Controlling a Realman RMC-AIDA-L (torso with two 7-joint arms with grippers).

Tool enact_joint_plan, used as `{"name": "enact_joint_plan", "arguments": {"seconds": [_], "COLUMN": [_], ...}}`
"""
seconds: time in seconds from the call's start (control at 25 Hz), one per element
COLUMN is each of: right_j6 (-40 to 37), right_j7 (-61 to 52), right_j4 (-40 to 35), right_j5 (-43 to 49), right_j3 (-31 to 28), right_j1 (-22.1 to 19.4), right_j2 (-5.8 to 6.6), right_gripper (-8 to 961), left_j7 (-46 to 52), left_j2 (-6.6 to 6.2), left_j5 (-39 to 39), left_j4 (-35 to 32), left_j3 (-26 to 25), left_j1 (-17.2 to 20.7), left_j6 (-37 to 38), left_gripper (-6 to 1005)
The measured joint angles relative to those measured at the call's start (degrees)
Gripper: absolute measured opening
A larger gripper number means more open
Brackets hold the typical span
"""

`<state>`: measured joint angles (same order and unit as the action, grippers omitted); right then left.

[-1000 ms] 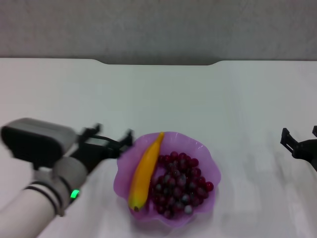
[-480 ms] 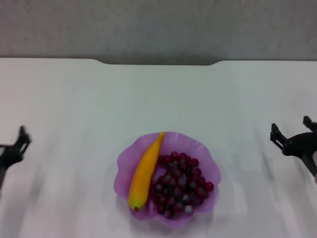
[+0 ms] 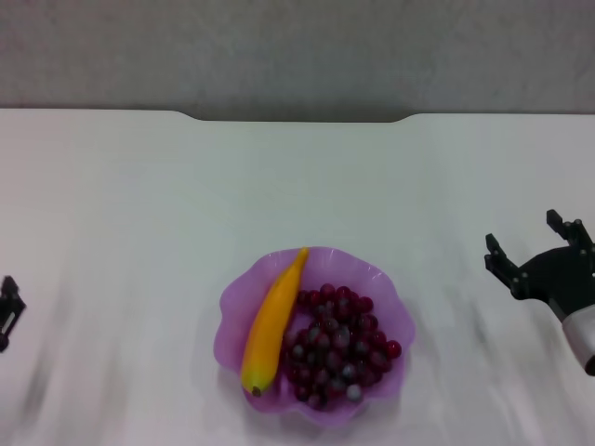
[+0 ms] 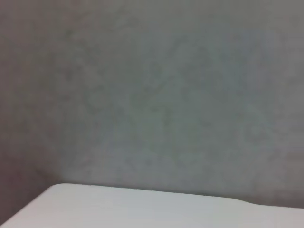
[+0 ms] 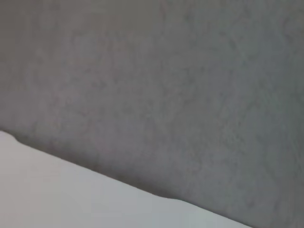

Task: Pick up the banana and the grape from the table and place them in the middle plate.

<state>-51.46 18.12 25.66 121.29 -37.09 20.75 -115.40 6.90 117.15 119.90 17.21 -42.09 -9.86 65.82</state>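
Observation:
The purple scalloped plate (image 3: 400, 316) sits at the near middle of the white table (image 3: 297, 186). The yellow-orange banana (image 3: 272, 321) lies in the plate's left half, with its dark tip toward me. The bunch of dark red-purple grapes (image 3: 339, 346) fills the right half beside it. My right gripper (image 3: 532, 246) is open and empty, hovering to the right of the plate and apart from it. My left gripper (image 3: 7, 311) shows only as a dark sliver at the left edge, far from the plate. Neither wrist view shows the plate or the fruit.
A grey wall (image 3: 297, 46) stands behind the table's notched far edge (image 3: 297, 118). The left wrist view shows the wall and a table corner (image 4: 142, 209). The right wrist view shows the wall and a strip of table (image 5: 57, 194).
My left arm has pulled away from the plate's left side to the left edge of view. My right gripper has moved further into view toward the plate. Banana and grapes have not moved.

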Motion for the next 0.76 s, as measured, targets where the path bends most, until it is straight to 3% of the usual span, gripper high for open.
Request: {"name": "enact_joint_plan", "arguments": {"seconds": [0.16,0.48,0.76], "right_j6": [-0.07,-5.33,0.97], "right_j7": [0.18,0.91,0.51], "right_j4": [0.16,0.78,1.05], "right_j5": [-0.01,0.02,-0.98], "right_j3": [0.82,2.35,0.83], "right_j1": [-0.43,-2.43,-1.86], "right_j2": [-0.01,-0.09,-0.02], "right_gripper": [880,880,880], "left_j7": [-0.41,-0.32,-0.37], "left_j2": [0.41,0.60,0.48], "left_j5": [-0.09,-0.70,-0.88], "left_j4": [0.12,0.37,-0.02], "left_j3": [2.42,2.18,1.31], "left_j1": [0.88,1.06,0.88], "left_j6": [0.88,-0.46,-5.64], "left_gripper": [898,899,899]}}
